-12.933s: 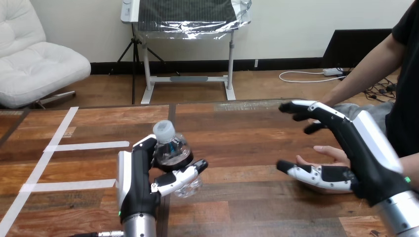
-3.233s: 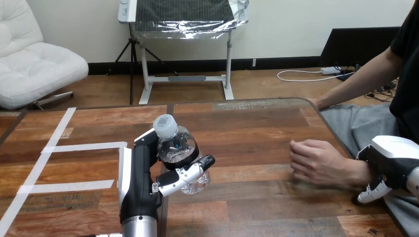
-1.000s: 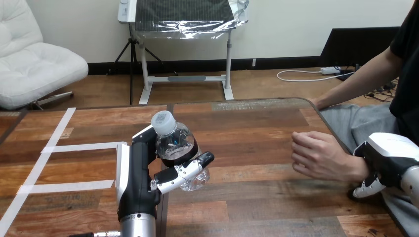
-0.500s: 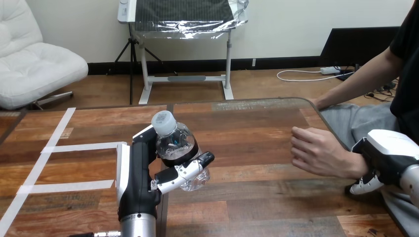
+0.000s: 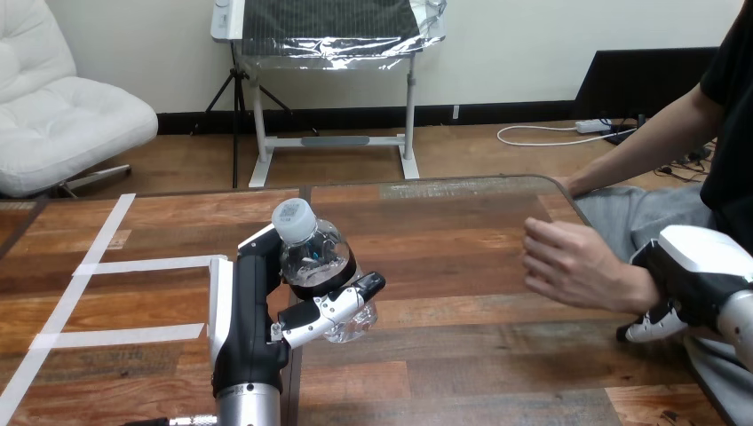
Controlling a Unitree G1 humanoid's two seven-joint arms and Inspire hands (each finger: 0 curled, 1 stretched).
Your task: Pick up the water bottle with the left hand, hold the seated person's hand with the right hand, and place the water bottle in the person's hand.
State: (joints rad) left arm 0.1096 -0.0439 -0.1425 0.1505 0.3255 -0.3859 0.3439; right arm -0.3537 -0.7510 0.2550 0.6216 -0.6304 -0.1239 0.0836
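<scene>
Right, the key relation first: the person's hand sits at 3 o'clock from the bottle, well apart, with bare table (image 5: 462, 355) between them; my next move, as I judge it, is a sideways carry along that line.

Person's hand (image 5: 568, 262) is at the table's 3 o'clock side, fingers loosely bent and pointing to 9 o'clock; I can't tell which way the palm faces; it'll need to be open and up before I release anything.

Right hand (image 5: 688, 271) is at the person's wrist (image 5: 632, 288), touching it from the 3 o'clock side; I can't tell if it's closed on the wrist or just resting against it; I'd want that confirmed before the transfer.

Left hand (image 5: 244, 311) is at 6 to 7 o'clock on the table, clamped on the water bottle (image 5: 315, 266); its fingers (image 5: 328, 312) wrap the lower body, with the palm against the 9 o'clock side; the grip looks firm.

Bottle's long axis runs from 11 to 5 o'clock in view; the cap (image 5: 293, 219) is at the 11 o'clock end, the base at 5; the bottle looks lifted clear of the table, though I can't be sure.

Left hand is the carrier and the farther of the two from the person's hand; pick-up looks done, placement not yet.
</scene>
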